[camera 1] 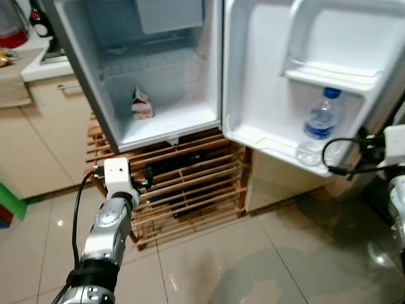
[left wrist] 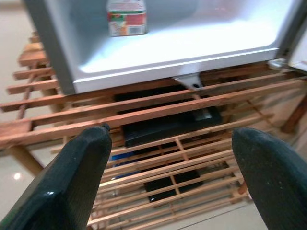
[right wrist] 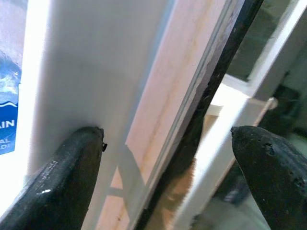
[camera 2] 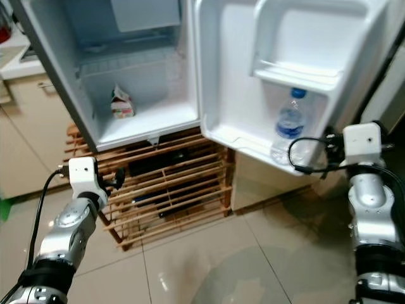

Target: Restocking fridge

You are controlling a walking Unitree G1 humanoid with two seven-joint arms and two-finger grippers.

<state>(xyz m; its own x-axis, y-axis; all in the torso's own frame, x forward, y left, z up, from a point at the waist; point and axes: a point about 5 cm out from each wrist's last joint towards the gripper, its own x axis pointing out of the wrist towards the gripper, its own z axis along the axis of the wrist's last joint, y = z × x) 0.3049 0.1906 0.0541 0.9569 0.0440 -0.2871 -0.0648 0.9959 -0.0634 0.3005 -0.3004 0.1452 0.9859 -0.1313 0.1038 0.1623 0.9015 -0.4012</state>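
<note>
1. The fridge (camera 1: 164, 120) is seen wide open, on a wooden rack (camera 1: 183, 183).
2. The left hand (left wrist: 172, 158) is held spread apart and empty, low before the rack; a small carton (camera 1: 142, 104) is set above and beyond it, inside the fridge.
3. The right hand (right wrist: 168, 158) is spread apart and empty at the door's edge, with a water bottle (camera 1: 318, 126) stood in the door shelf (camera 1: 266, 142) just beside it.

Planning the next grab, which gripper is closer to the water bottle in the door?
Right. The right gripper is open at the door's edge beside the bottle; the left gripper is down by the wooden rack.
</note>
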